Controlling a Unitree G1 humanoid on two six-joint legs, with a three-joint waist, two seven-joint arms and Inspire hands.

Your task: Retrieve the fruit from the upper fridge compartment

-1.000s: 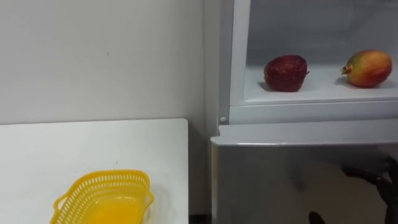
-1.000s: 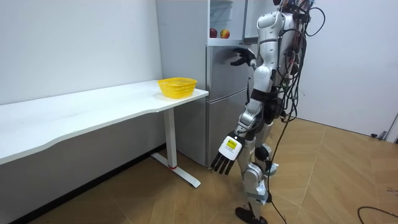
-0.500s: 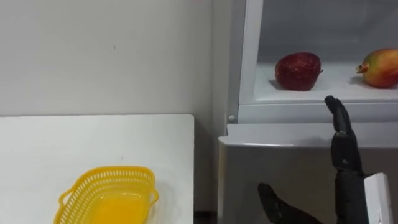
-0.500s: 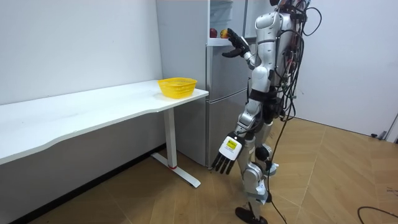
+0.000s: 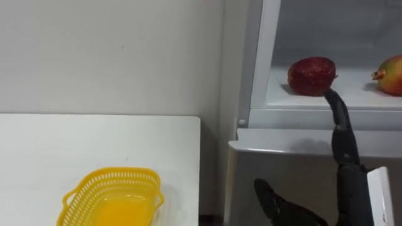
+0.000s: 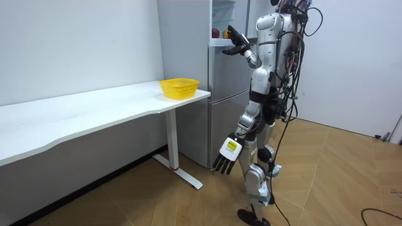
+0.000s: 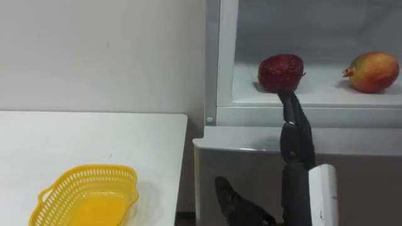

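Yellow plastic, woven into an open lattice, makes up the one basket (image 5: 110,196) at the lower left of the eye views; it is oval with a scalloped rim and a small loop handle at its left end, and it sits on the smooth white table (image 5: 56,141), whose flat top runs across the left half of the frame. Behind it a plain matte wall (image 5: 107,56) covers the upper left. Just past the table's right edge rises the fridge (image 5: 295,169): a brushed grey lower door, shut, and above it a white-framed upper compartment standing open, with a pale flat shelf (image 5: 367,95). Two fruits lie on that shelf, well apart. The first, in the upper middle-right, is a red fruit (image 5: 311,75), dark, round and slightly dimpled. The second, at the far upper right, is a mango (image 7: 372,71), oval, shading from red to yellow-green, with a short stalk end pointing left. Rising from the lower right, the dark right hand (image 5: 352,188) is held flat, its fingers straight and together and its thumb splayed out to the left; the fingertips (image 5: 333,100) reach the lower right edge of the red fruit, though contact cannot be told, and nothing is gripped. In the room view the robot stands upright facing the fridge, beside the table's end, its left hand (image 6: 227,154) hanging by its thigh in the lower middle, fingers straight and pointing down.
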